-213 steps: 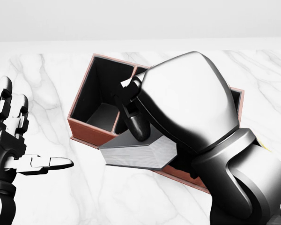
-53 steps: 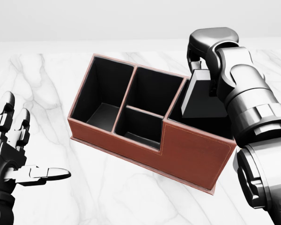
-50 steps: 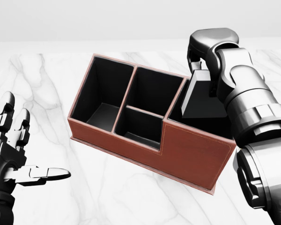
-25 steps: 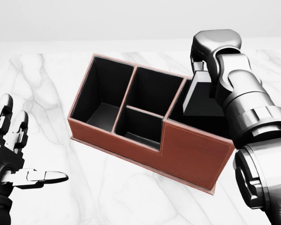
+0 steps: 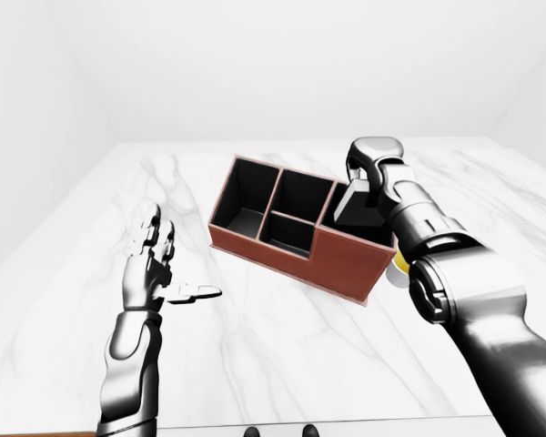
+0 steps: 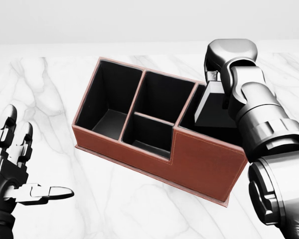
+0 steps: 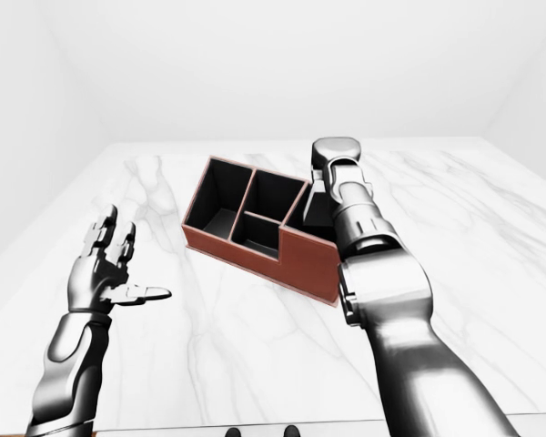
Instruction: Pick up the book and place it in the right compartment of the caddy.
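Red-brown leather caddy point(image 6: 189, 159), 1 on the white marble tabletop point(image 6: 55, 94), w/ 4 compartments. We see 1 dark book point(image 6: 212, 107) tilted in the right compartment, top end under our right hand point(image 6: 224, 59); can't tell whether its fingers grip the book. Our left hand point(image 6: 12, 172) is well apart, fingers point(image 6: 52, 191) spread, empty.
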